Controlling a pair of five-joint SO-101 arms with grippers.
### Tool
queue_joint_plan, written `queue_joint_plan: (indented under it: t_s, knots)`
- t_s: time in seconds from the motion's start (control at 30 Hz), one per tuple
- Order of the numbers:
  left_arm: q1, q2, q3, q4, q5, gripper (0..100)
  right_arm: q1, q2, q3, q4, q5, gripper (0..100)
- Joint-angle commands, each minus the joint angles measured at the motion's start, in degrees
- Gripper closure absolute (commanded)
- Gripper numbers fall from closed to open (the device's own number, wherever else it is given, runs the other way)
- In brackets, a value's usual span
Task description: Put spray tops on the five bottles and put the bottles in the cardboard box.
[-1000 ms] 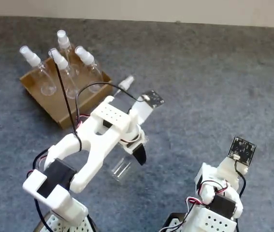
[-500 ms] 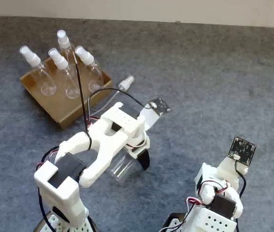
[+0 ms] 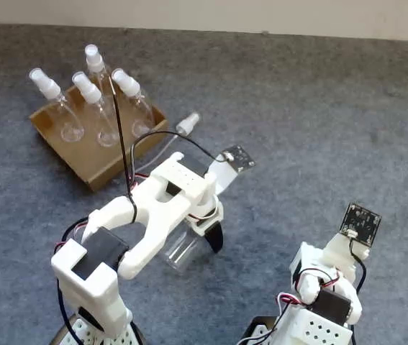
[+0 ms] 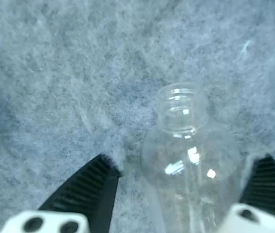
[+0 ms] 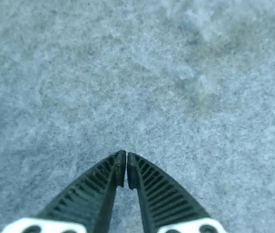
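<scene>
The bottle (image 3: 180,251) is lying on its side on the table (image 3: 311,108), uncapped, well apart from the box (image 3: 60,147) and on the side of the box facing the arms. The left gripper (image 4: 188,167) is hanging directly over it. Its jaws are standing wide apart, one on each side of the clear body and touching neither side. This straddle is probably setting up a grasp across the width, the narrow way.

The long axis is running flat along the table. In the left wrist view the open threaded neck is pointing away from the wrist, and the body is running back between the jaws. In the high view the blunt base is showing on the side away from the box, so the neck is probably aiming roughly toward the box, under the arm.

The loose top (image 3: 188,123) is lying just beside the right corner of the box. The capped four (image 3: 92,100) are standing upright inside the box, tops up, so this bottle is the last one.

The right gripper (image 5: 126,167) is sitting farthest from the box, jaws together on nothing, above bare table. It is probably waiting to fit the top.
</scene>
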Motion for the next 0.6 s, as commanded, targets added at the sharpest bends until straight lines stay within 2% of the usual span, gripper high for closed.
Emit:
queue_joint_plan:
  t_s: [0.0, 0.57]
  knots:
    - [1.01, -1.89, -1.36, -0.62, -0.18, 65, -0.84, -0.57, 8.22, 0.48, -0.44, 99.4]
    - [0.48, -1.89, -1.36, -0.62, -0.09, 65, -0.84, -0.57, 8.22, 0.48, -0.44, 99.4]
